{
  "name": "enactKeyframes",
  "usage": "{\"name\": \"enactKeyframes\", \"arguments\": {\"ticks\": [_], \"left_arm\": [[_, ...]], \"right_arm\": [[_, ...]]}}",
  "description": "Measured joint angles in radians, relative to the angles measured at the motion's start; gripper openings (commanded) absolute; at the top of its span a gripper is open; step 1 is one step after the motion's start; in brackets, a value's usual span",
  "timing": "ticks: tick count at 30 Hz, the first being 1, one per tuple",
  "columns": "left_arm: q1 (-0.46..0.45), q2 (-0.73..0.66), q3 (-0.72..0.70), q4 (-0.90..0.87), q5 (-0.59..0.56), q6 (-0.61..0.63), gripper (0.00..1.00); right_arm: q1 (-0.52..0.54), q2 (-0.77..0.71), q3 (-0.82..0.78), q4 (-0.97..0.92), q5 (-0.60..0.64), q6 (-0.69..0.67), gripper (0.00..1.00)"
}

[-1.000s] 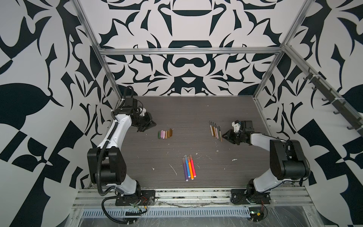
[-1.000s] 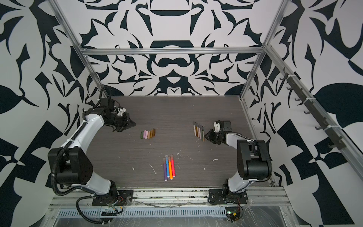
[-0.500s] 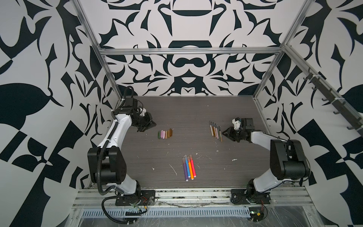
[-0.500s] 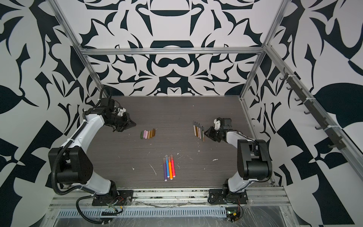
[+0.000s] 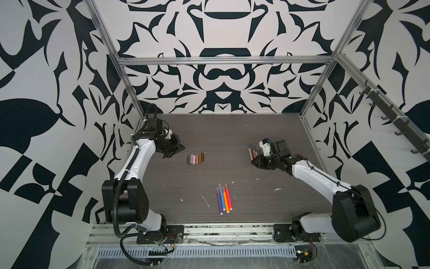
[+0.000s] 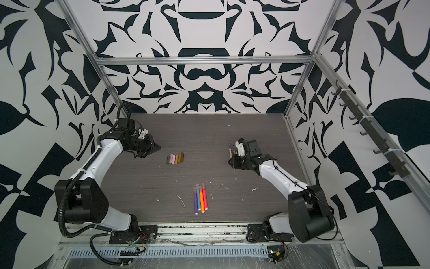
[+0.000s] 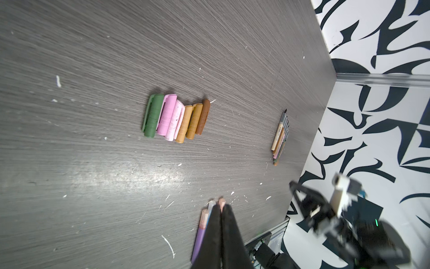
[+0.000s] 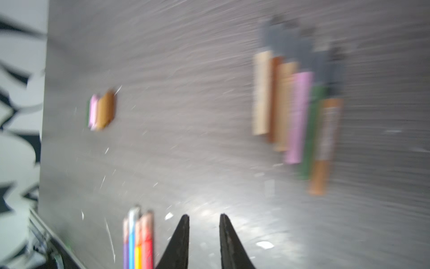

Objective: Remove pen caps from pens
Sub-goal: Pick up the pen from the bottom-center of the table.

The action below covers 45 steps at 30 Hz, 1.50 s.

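Note:
Several loose pen caps (image 5: 196, 158) (image 6: 175, 159) (image 7: 176, 117) lie in a row left of centre: olive, pink, tan and brown. Blurred, that row of caps (image 8: 101, 111) also shows in the right wrist view. Several thin pens (image 5: 253, 151) (image 6: 231, 150) (image 8: 295, 109) lie uncapped at the right, grey tips pointing away. Several thick bright pens (image 5: 223, 198) (image 6: 200, 198) (image 7: 202, 229) lie near the front with translucent caps on. My left gripper (image 5: 182, 147) (image 7: 221, 207) is shut and empty, hovering left of the cap row. My right gripper (image 5: 254, 161) (image 8: 203, 216) is open and empty, at the thin pens' near ends.
White flecks of debris (image 5: 206, 201) are scattered over the dark wood-grain table (image 5: 232, 130). Patterned walls and aluminium frame posts (image 5: 309, 132) close in the table at the back and both sides. A metal rail (image 5: 221, 230) runs along the front edge.
My right gripper has shifted a little to the left, over the thin pens' near ends, and its wrist view is motion-blurred. The left arm has moved only slightly.

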<state>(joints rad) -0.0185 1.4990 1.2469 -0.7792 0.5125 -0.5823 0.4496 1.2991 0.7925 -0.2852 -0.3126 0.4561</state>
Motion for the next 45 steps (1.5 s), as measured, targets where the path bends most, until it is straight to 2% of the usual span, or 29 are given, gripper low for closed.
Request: {"name": "enactKeyframes", "arguments": {"ticks": [3, 7, 11, 13, 14, 15, 17, 18, 19, 23, 28, 31, 38, 42, 45], "left_arm": [[-0.023, -0.002, -0.012, 0.017, -0.004, -0.022, 0.06], [-0.061, -0.002, -0.014, 0.043, -0.008, -0.051, 0.05], [-0.095, -0.002, -0.016, 0.065, -0.014, -0.080, 0.05], [-0.108, -0.002, -0.016, 0.070, -0.019, -0.088, 0.05], [-0.112, -0.002, -0.016, 0.073, -0.019, -0.092, 0.05], [-0.114, -0.002, -0.016, 0.075, -0.020, -0.096, 0.05], [-0.117, -0.002, -0.016, 0.080, -0.022, -0.101, 0.05], [-0.117, -0.002, -0.016, 0.081, -0.022, -0.104, 0.05], [-0.117, -0.002, -0.016, 0.081, -0.022, -0.106, 0.05], [-0.117, -0.002, -0.016, 0.080, -0.026, -0.111, 0.05], [-0.117, -0.002, -0.015, 0.080, -0.029, -0.112, 0.05], [-0.117, -0.002, -0.015, 0.080, -0.030, -0.114, 0.05], [-0.119, -0.002, -0.015, 0.080, -0.029, -0.119, 0.05], [-0.120, -0.002, -0.015, 0.081, -0.029, -0.125, 0.05], [-0.125, -0.002, -0.015, 0.081, -0.029, -0.128, 0.05]], "right_arm": [[0.227, -0.045, -0.029, -0.004, 0.094, 0.061, 0.25], [0.476, -0.020, -0.050, -0.021, 0.210, 0.151, 0.25], [0.634, 0.054, -0.019, -0.085, 0.328, 0.203, 0.27], [0.678, 0.079, 0.024, -0.142, 0.405, 0.230, 0.35], [0.688, 0.082, 0.045, -0.166, 0.441, 0.246, 0.42], [0.693, 0.080, 0.066, -0.186, 0.482, 0.278, 0.53], [0.679, 0.064, 0.095, -0.217, 0.543, 0.328, 0.61], [0.658, 0.049, 0.098, -0.224, 0.554, 0.346, 0.84], [0.631, 0.034, 0.097, -0.233, 0.557, 0.362, 0.90], [0.553, -0.041, 0.058, -0.234, 0.565, 0.371, 0.90], [0.553, -0.102, 0.010, -0.246, 0.574, 0.399, 0.86], [0.551, -0.080, 0.010, -0.244, 0.560, 0.401, 0.95], [0.567, 0.055, 0.047, -0.265, 0.526, 0.400, 0.95], [0.624, 0.089, 0.056, -0.266, 0.525, 0.415, 0.90], [0.669, 0.115, 0.065, -0.270, 0.504, 0.427, 0.77]]}}
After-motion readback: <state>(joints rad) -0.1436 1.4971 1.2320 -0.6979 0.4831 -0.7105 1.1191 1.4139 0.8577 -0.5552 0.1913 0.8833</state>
